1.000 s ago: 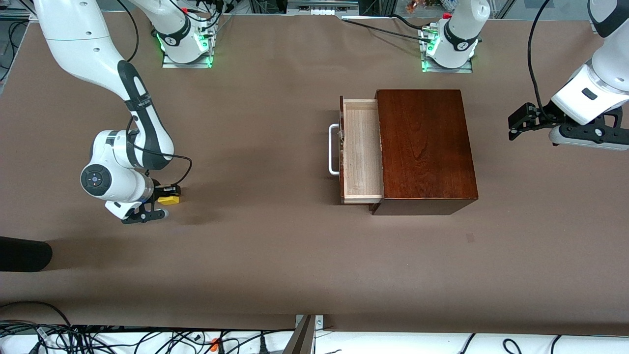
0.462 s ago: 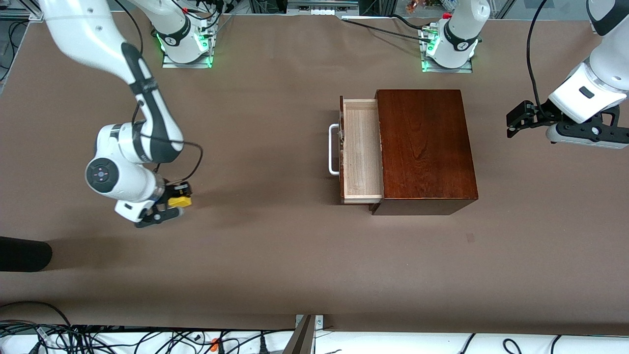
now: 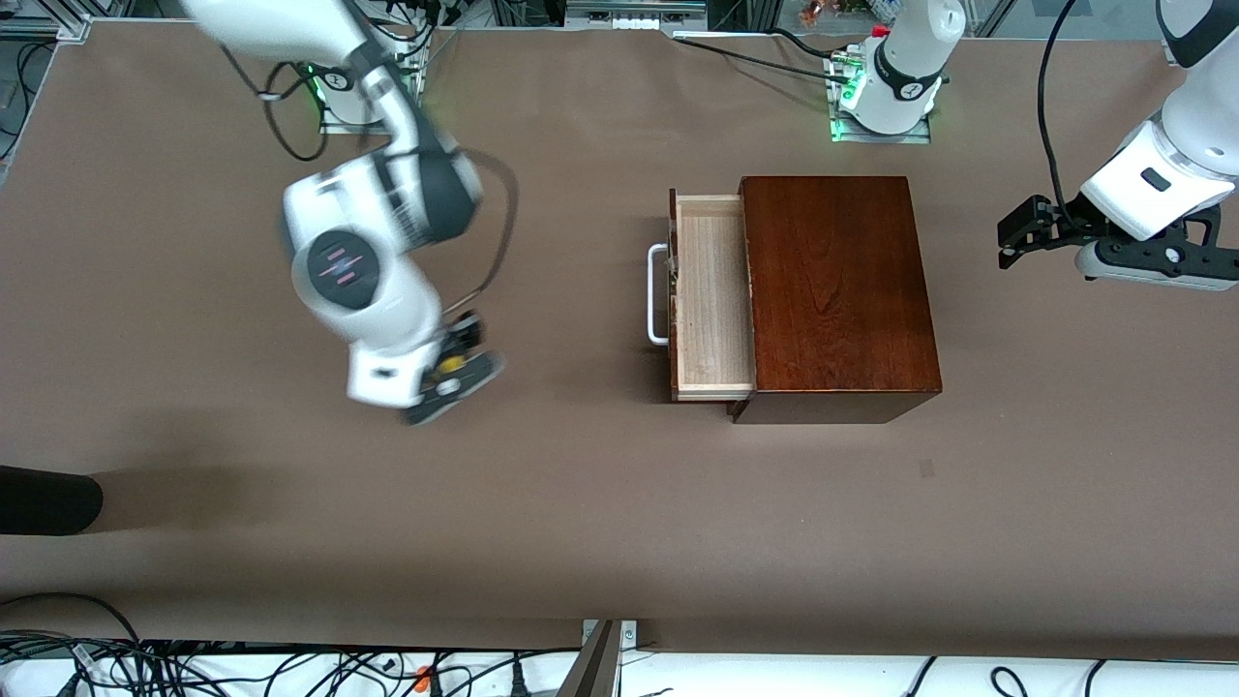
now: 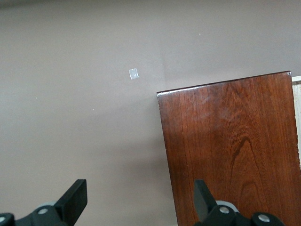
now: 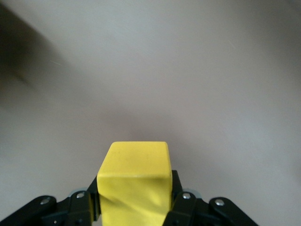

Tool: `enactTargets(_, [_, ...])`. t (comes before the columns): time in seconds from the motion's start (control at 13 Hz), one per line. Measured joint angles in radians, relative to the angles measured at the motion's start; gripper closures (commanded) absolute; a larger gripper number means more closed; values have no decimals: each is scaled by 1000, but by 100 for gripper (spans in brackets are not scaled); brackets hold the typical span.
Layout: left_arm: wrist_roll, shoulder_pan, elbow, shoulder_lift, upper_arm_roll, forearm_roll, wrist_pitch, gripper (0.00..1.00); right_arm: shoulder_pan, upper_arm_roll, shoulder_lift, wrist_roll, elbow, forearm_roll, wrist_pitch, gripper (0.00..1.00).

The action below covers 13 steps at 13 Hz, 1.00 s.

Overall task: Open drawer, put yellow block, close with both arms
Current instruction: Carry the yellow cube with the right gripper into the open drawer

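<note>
Your right arm carries the yellow block (image 5: 134, 181) above the bare bench (image 3: 581, 503), with the drawer (image 3: 711, 295) standing open.

You have the right gripper (image 3: 455, 363) clenched on the yellow block, which sits squarely between its jaws, its top face poking out past the fingertips; beneath those jaws there is only brown bench, and the drawer lies well off toward the left arm's end. The drawer's pale interior shows, and its white handle (image 3: 656, 295) faces your right arm. Your left gripper (image 4: 136, 207) waits in the air with its jaws released and wide apart, one fingertip over the wooden box (image 3: 837, 290), the other over bench beside it.
</note>
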Motion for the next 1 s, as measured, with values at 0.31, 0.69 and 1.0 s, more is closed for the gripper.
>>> enactTargets(0.31, [0,0,6,0,-2,0,0,0,206,-2,96,0,168,-44,0,83])
enactTargets(0.69, [0,0,7,0,-2,0,0,0,348,-3,119,-4,240,-51,21,83])
enactTargets(1.0, [1,0,7,0,-2,0,0,0,457,-3,155,-30,240,-52,90,83])
